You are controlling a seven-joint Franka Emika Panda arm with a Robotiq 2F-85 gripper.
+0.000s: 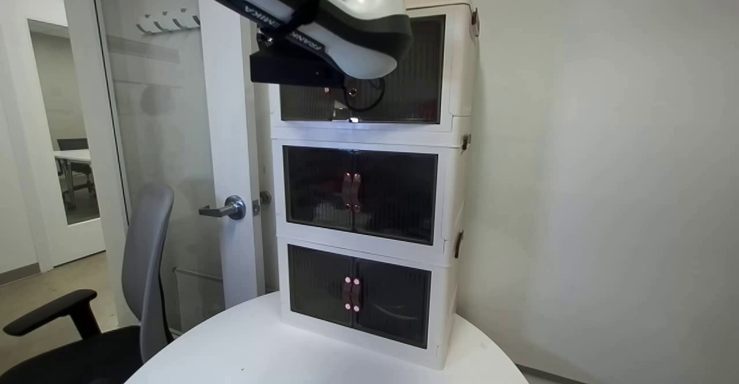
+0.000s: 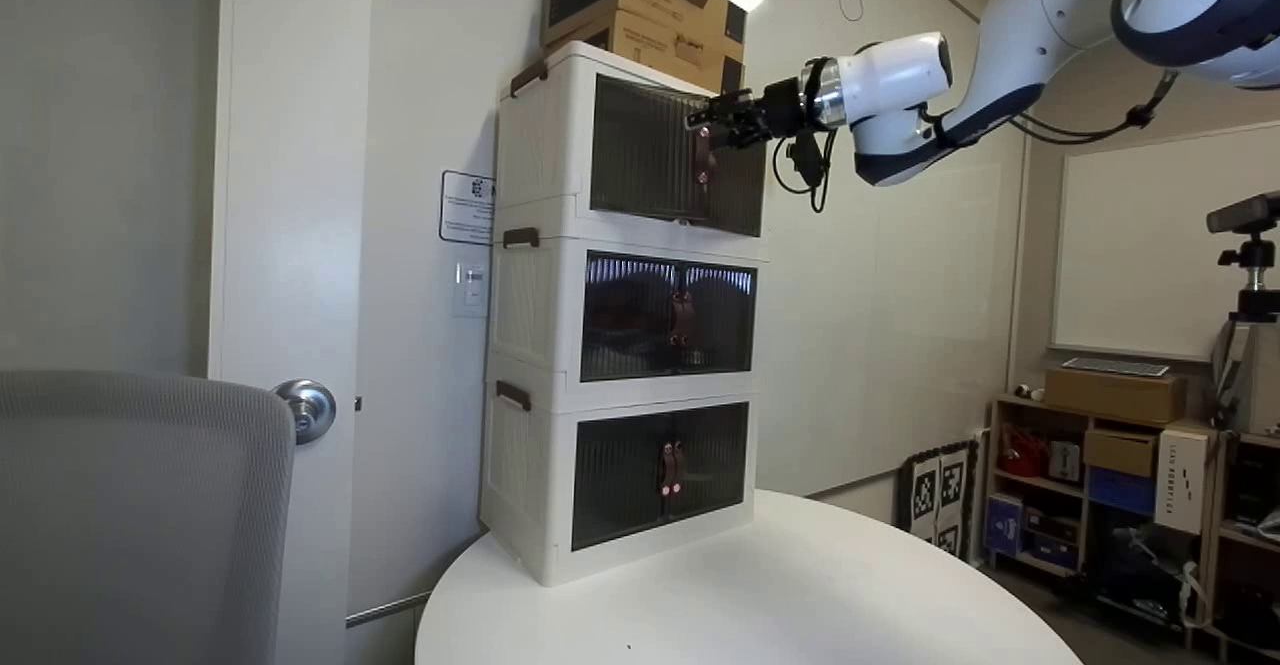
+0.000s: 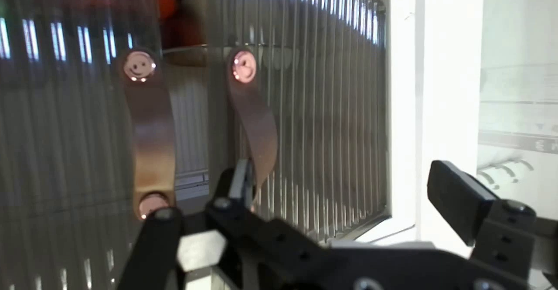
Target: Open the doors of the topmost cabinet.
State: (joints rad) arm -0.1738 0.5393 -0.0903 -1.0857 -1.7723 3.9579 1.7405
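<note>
Claw (image 3: 344, 185) spread wide at the top cabinet (image 2: 540, 150), one finger (image 3: 229, 194) just beside a handle (image 3: 260, 131)! And the doors (image 3: 331, 107) stand slightly apart, a gap between them.

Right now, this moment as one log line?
gripper: open, at a top-door handle; top doors: slightly parted; middle doors: shut; bottom doors: shut

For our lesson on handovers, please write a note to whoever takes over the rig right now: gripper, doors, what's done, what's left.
Gripper: open, fingers wide apart; one is close to a door handle in the wrist view; whether hooked behind it, I cannot tell.
Things: the doors front the topmost cabinet, which rests on the middle cabinet.
Done: a gap shows between the doors, so at least one is ajar.
Left: swing both wide, probably starting at that handle.
</note>
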